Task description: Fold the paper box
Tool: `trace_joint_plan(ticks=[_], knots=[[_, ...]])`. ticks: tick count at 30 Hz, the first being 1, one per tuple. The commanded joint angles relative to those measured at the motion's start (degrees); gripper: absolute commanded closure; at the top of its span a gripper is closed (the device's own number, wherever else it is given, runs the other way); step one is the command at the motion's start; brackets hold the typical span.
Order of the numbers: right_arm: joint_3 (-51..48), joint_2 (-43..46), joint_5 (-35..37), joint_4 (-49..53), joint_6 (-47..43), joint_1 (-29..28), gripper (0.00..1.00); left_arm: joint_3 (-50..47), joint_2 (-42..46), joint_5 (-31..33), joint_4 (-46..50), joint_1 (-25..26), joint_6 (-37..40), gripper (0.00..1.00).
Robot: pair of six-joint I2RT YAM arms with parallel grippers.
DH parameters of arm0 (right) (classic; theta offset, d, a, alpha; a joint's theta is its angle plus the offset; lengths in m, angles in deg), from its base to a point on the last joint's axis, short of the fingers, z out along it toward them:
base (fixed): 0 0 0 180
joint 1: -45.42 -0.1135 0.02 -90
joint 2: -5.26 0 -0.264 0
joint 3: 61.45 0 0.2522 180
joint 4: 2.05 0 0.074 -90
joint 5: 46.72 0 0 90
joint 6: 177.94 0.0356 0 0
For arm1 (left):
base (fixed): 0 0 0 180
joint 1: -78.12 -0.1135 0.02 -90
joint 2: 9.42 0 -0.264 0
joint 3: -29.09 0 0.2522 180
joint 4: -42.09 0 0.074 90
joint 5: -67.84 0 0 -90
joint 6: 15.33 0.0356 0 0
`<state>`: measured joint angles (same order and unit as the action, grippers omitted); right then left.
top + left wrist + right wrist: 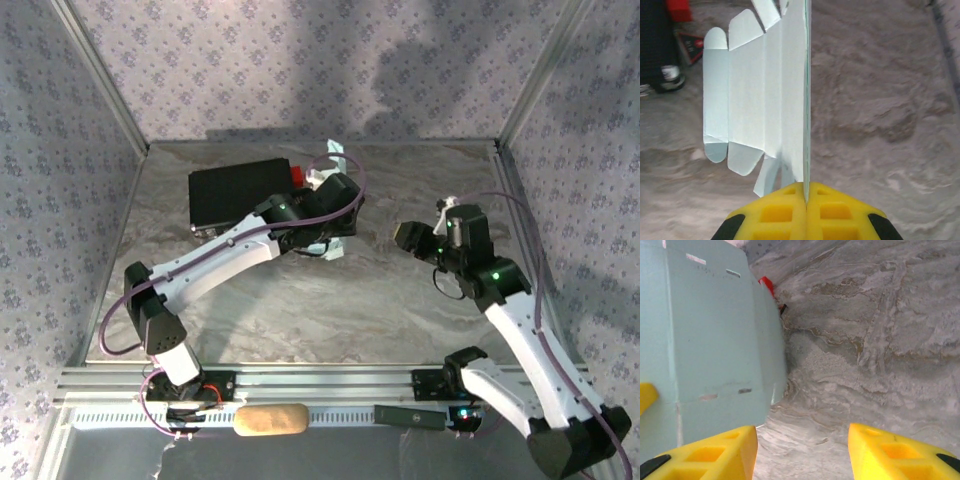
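The paper box (755, 100) is a pale light-blue die-cut sheet with rounded flaps, held upright on edge above the marbled table. My left gripper (806, 192) is shut on its near edge, yellow pads pressed together on the card. From above, the left gripper (335, 200) sits mid-table with the sheet (336, 160) poking out past it. My right gripper (408, 235) stands open to the right of the sheet, a short gap away. In the right wrist view the sheet (705, 330) rises at the left, beside the left finger of my right gripper (802, 445), with bare table between the fingers.
A black case (240, 192) with a red end (297, 175) lies just left of the sheet, also seen as the case (655, 45). A tan pad (270, 420) and a black bar (407, 415) rest on the near rail. Patterned walls enclose the table.
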<state>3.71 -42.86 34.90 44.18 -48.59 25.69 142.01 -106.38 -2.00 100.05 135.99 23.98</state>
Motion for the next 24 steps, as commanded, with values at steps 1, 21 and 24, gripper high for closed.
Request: trace_joint_plan(ticks=[1, 21, 24], knots=[[-3.4, 4.7, 0.4, 0.0, 11.0, 0.1, 0.47, 0.3, -1.5, -0.4, -11.1, -0.6, -2.6, 1.0], [-18.0, 11.9, 10.7, -31.6, 64.0, -14.1, 0.3, -18.3, 10.7, 7.5, -37.6, -2.0, -31.0, 1.0], [-15.6, 9.0, 12.7, -35.0, 67.2, -16.8, 0.33, -23.0, 12.3, 6.1, -45.3, -2.1, -33.6, 1.0]])
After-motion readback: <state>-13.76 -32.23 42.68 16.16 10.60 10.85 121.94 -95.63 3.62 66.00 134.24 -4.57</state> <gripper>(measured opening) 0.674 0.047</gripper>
